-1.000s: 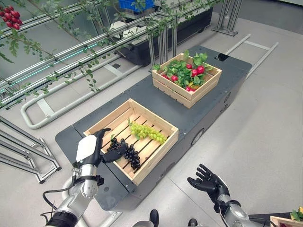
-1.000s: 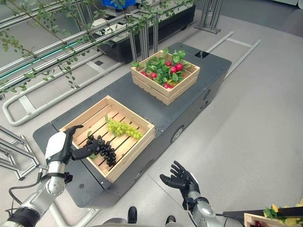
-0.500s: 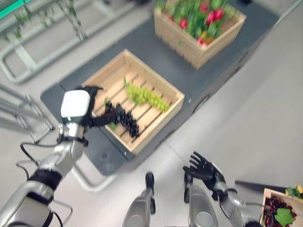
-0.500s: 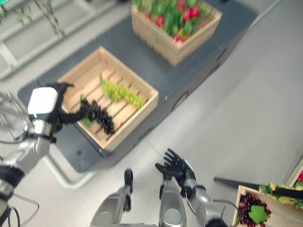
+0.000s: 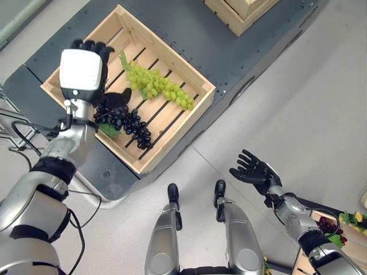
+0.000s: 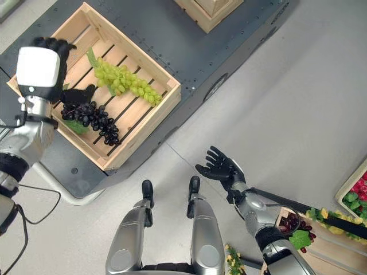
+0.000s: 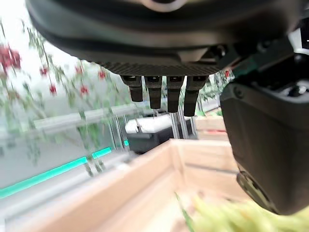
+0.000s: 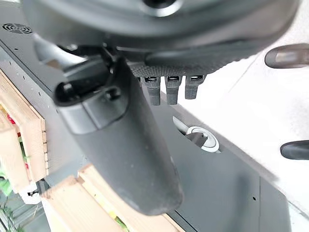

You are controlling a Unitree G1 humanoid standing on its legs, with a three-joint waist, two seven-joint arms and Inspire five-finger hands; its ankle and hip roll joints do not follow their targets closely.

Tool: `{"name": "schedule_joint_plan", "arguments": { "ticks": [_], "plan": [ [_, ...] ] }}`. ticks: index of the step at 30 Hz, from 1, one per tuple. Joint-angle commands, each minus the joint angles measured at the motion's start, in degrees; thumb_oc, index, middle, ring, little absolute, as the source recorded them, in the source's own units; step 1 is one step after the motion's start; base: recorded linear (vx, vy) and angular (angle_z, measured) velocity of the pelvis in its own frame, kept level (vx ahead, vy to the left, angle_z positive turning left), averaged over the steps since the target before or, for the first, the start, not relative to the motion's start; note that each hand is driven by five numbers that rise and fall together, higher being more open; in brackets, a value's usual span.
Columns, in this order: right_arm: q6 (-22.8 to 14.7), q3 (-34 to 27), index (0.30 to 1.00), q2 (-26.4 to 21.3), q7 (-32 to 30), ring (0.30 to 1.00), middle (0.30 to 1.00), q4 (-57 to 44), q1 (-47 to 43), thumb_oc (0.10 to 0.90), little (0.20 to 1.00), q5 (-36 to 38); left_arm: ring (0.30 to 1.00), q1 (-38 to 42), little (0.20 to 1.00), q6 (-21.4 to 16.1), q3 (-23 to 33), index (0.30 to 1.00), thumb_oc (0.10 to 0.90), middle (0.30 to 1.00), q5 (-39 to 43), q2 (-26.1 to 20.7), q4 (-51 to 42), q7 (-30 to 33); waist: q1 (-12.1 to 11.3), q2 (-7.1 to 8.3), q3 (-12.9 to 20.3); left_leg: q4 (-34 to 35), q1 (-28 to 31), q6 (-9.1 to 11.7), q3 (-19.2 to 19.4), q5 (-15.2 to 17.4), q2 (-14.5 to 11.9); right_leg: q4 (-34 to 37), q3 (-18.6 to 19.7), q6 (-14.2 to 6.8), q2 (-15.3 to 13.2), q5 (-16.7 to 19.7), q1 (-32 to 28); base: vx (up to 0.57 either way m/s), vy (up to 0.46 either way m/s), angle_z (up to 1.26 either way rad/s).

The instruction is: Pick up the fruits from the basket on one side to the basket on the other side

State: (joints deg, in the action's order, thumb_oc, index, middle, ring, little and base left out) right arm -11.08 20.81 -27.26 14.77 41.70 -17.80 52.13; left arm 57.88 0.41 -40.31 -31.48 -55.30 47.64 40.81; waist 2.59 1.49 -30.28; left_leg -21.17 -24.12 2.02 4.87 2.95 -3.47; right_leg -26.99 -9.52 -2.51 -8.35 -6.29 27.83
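Note:
A wooden crate [image 5: 175, 137] on the dark platform [image 5: 189, 34] holds a bunch of green grapes [image 5: 157, 86] and a bunch of dark grapes [image 5: 129, 121]. My left hand [image 5: 80, 69], white cover facing up, hovers over the crate's left part. Its thumb [image 5: 119, 96] rests at the top of the dark bunch, which lies on the slats. In the left wrist view its fingers [image 7: 166, 94] point straight ahead with nothing between them and the thumb. My right hand [image 5: 252, 171] is open, fingers spread, over the floor on the right.
A second crate [image 5: 241, 8] sits at the platform's far end. At the lower right, raised off the floor, stands another crate [image 6: 295, 229] with dark red grapes and a green leaf. Bare floor lies between the platform and that crate.
The camera has tipped downward, so the whole scene has shifted. My left hand stays by the dark grapes in the crate. The right hand remains open.

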Motion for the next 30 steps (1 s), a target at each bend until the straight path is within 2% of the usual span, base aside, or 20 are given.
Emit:
{"name": "schedule_joint_plan", "arguments": {
  "ticks": [1,6,9,13,16,21,23,24,25,30],
  "plan": [
    [-1.09,-1.87,0.900,-2.61,3.05,0.900,0.900,-5.53,1.60,0.800,0.900,0.86,0.900,5.01,0.900,2.45,3.19,0.900,0.800,0.900,-1.63,-7.31,-3.31,5.76,0.54,-0.84,0.48,-8.29,-5.00,-4.09,1.23,5.77,1.93,-6.31,1.07,1.85,0.30,-2.89,3.37,-0.03,0.097,0.25],
    [0.36,-2.95,0.900,-4.71,3.54,0.900,0.900,-6.57,0.52,0.800,0.900,1.29,0.900,11.48,0.900,5.73,-2.10,0.900,0.800,0.900,-10.82,-9.61,-5.32,-0.89,0.71,-0.94,0.48,-15.86,-10.70,-4.70,1.62,8.88,1.48,-13.15,1.18,2.56,-0.50,-5.02,8.29,-0.03,0.084,0.14],
    [1.26,-3.59,0.900,-5.64,3.64,0.900,0.900,-7.18,0.53,0.800,0.900,1.49,0.900,13.40,0.900,7.24,-4.55,0.900,0.800,0.900,-12.97,-10.96,-6.54,-4.93,0.89,-0.95,0.48,-18.52,-12.58,-4.83,1.65,9.83,1.36,-15.40,1.65,2.64,-0.47,-5.50,10.08,0.00,0.063,0.02],
    [1.73,-4.30,0.900,-6.37,4.88,0.900,0.900,-7.53,1.08,0.800,0.900,0.76,0.900,14.76,0.900,6.45,-6.83,0.900,0.800,0.900,-16.00,-12.71,-7.05,-9.44,1.08,-0.94,0.48,-20.42,-14.49,-4.90,1.84,10.47,1.19,-16.57,2.42,2.44,-0.18,-5.46,11.90,0.00,0.050,-0.03],
    [1.80,-4.48,0.900,-6.86,5.54,0.900,0.900,-7.23,1.11,0.800,0.900,0.67,0.900,15.11,0.900,2.53,-8.09,0.900,0.800,0.900,-17.34,-14.20,-7.35,-12.80,0.99,-0.99,0.48,-21.05,-15.17,-4.90,1.91,10.73,1.18,-16.84,2.77,2.22,0.06,-5.35,12.54,0.02,0.033,-0.02],
    [2.03,-4.85,0.900,-7.34,5.68,0.900,0.900,-6.96,1.08,0.800,0.900,0.66,0.900,15.75,0.900,-1.76,-10.32,0.900,0.800,0.900,-18.31,-15.93,-9.08,-15.24,0.90,-1.41,0.48,-21.62,-15.96,-5.00,2.13,10.91,1.19,-17.24,3.02,1.97,0.05,-5.11,13.33,0.02,0.037,-0.01],
    [1.81,-4.99,0.900,-7.45,6.07,0.900,0.900,-6.63,1.39,0.800,0.900,0.76,0.900,16.76,0.900,-4.81,-11.85,0.900,0.800,0.900,-21.68,-16.84,-10.20,-16.95,0.75,-1.57,0.48,-21.47,-16.27,-5.19,2.36,10.86,1.17,-17.03,2.99,1.71,-0.07,-4.74,13.68,0.00,0.000,0.00],
    [1.79,-5.01,0.900,-7.44,6.12,0.900,0.900,-6.59,1.39,0.800,0.900,0.78,0.900,16.87,0.900,-4.96,-11.99,0.900,0.800,0.900,-21.60,-16.87,-10.25,-16.96,0.73,-1.56,0.48,-21.45,-16.29,-5.21,2.38,10.86,1.17,-17.02,3.00,1.68,-0.08,-4.71,13.71,0.00,0.000,0.00],
    [1.68,-5.04,0.900,-7.48,6.61,0.900,0.900,-6.37,1.42,0.800,0.900,1.09,0.900,17.64,0.900,-7.60,-13.30,0.900,0.800,0.900,-25.12,-17.11,-10.61,-19.11,0.67,-1.55,0.48,-21.40,-16.51,-5.28,2.57,10.86,1.08,-16.87,2.97,1.49,-0.15,-4.42,13.99,0.01,0.008,0.04],
    [1.93,-4.75,0.900,-7.34,7.15,0.900,0.900,-6.39,1.00,0.800,0.900,1.49,0.900,19.91,0.900,-11.76,-17.60,0.900,0.800,0.900,-27.70,-17.47,-12.02,-21.85,0.81,-1.28,0.48,-21.35,-17.02,-5.33,2.76,10.94,1.02,-16.16,3.21,1.03,0.07,-3.69,14.51,0.01,0.004,0.01]
  ]
}}
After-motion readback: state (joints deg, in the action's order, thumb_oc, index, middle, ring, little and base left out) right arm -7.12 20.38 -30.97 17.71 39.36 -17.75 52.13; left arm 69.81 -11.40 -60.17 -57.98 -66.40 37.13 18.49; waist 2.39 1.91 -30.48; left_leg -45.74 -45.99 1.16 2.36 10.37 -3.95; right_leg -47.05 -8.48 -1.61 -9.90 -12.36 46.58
